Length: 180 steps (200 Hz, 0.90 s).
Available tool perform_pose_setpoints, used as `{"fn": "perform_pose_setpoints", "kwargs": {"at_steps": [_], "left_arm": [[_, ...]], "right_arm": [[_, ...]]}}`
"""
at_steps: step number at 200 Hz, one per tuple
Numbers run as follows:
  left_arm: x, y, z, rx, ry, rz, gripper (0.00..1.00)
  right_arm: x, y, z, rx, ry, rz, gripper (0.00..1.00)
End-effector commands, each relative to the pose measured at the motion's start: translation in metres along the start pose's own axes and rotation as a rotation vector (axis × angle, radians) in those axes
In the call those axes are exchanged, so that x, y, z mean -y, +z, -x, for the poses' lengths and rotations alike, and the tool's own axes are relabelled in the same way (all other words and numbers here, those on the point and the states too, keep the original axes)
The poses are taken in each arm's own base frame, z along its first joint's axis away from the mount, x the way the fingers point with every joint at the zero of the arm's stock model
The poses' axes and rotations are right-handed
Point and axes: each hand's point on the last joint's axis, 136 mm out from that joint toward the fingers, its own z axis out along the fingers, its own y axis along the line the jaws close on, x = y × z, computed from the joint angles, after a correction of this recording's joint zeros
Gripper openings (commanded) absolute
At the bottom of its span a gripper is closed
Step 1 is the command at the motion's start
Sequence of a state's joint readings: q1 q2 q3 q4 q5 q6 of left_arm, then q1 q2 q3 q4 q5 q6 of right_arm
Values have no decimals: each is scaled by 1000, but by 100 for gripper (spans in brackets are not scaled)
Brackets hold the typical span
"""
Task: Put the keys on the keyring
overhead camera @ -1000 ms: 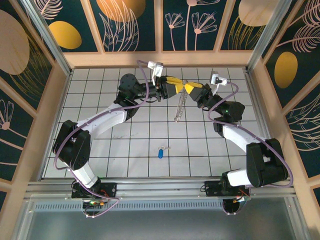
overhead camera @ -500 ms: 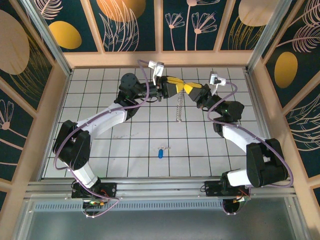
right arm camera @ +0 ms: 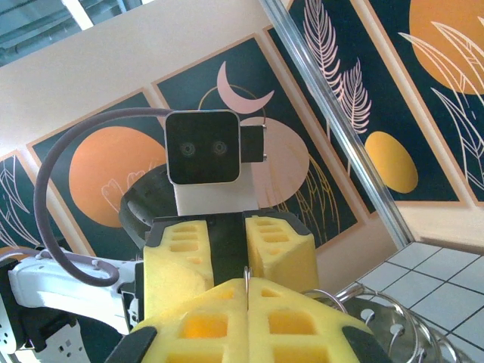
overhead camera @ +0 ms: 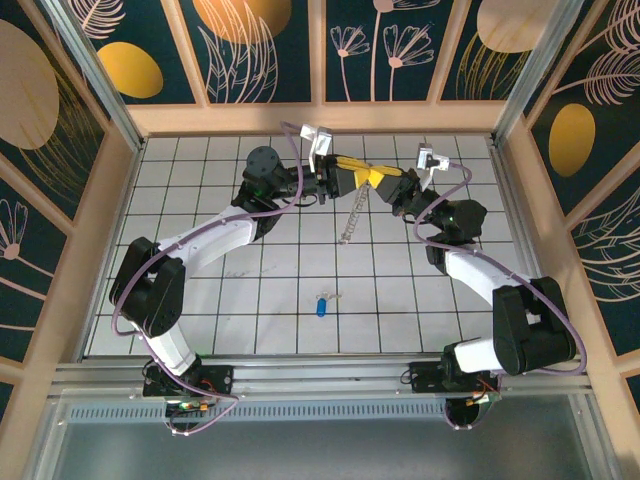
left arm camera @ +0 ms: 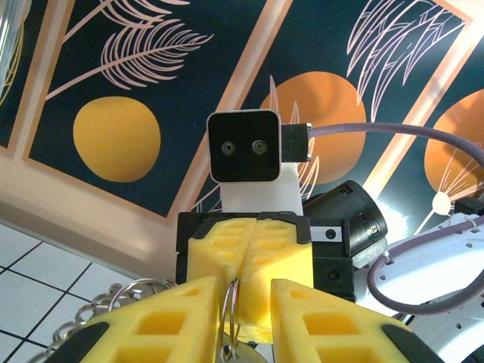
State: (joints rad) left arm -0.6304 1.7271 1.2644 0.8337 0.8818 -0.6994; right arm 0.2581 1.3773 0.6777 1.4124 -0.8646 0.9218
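Observation:
The keyring (overhead camera: 352,216) hangs edge-on over the back of the tiled floor, held up where my two grippers meet. My right gripper (overhead camera: 380,180) is shut on the keyring's thin wire (right arm camera: 246,274), pinched between its yellow pads (right arm camera: 302,310). My left gripper (overhead camera: 366,173) faces it with its jaws a little apart. The ring's wire (left arm camera: 231,314) runs down the gap, close to the left finger (left arm camera: 162,318) and apart from the right one. The key (overhead camera: 321,306), blue-headed, lies alone on the floor near the front middle, far from both grippers.
Wooden walls with dark floral panels (overhead camera: 270,50) enclose the tiled floor (overhead camera: 200,290) on three sides. Both arms reach inward to the back centre, their cables (overhead camera: 290,150) looping above. The keyring's rim with its small metal pieces (right arm camera: 393,325) hangs below where my two grippers meet.
The left jaws have narrowed slightly around the ring wire. Both grippers have hardly moved, and the hanging keyring has swung slightly left. The key has not moved.

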Motion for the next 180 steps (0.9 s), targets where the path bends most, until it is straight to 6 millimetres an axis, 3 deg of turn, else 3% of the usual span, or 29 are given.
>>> {"fn": "perform_pose_setpoints", "kwargs": {"at_steps": [1,26,85,115,180], "left_arm": [[2,3,-2,-2,26,-11,24],[4,0,-1,10,39,-6,26],[21,-10,17,63,104,7,50],[20,-10,17,60,108,19,50],[14,-8,12,48,89,7,38]], "right_arm": [[-22,1,11,25,-87,53,0],[-21,0,10,24,-91,41,0],[-19,-3,11,24,-93,28,0],[-20,-3,12,22,-95,30,0],[-25,-4,13,20,-100,40,0]]}}
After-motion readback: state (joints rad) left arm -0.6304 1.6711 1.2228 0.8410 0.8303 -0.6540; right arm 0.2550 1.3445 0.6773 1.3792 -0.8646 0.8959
